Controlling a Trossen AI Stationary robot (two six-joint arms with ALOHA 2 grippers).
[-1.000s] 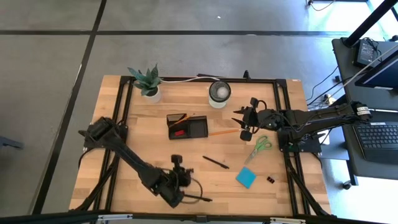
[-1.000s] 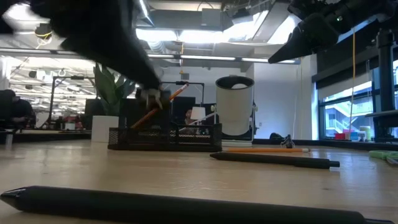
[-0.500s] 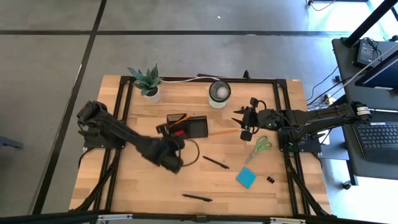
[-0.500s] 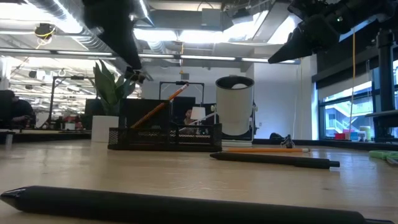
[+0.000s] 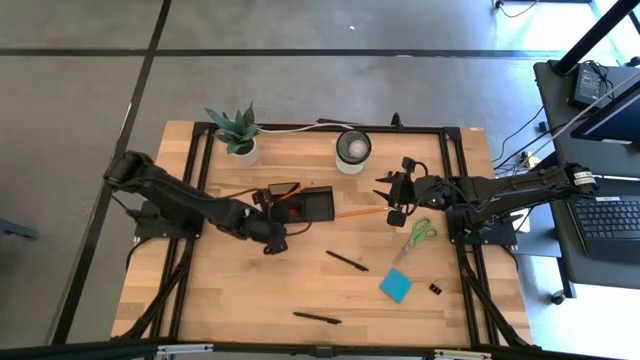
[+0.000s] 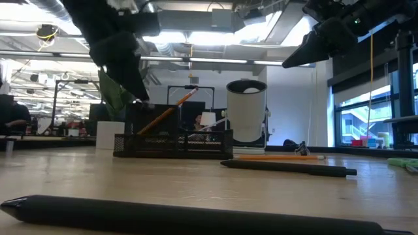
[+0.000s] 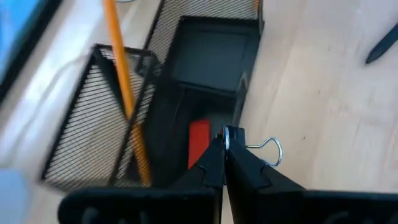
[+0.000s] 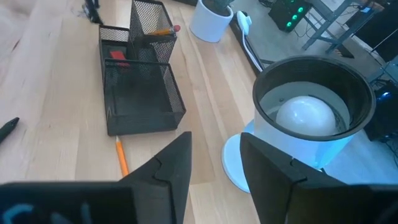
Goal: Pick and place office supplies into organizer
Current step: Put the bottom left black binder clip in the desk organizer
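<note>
While over organizer (image 7: 205, 74), left pincer (image 7: 225, 163) grips clip (image 7: 249, 144).

You see grey concrete floor (image 5: 330, 85) around light wood surface (image 5: 240, 290), dark seam lines crossing it. Right of you: black desk (image 5: 590, 150) with laptop (image 5: 610, 225), cables trailing on floor. Looking level across: open office, exposed ducts and bright ceiling lights (image 6: 196, 36), tall windows (image 6: 366, 104) at right, daylight coming through.
</note>
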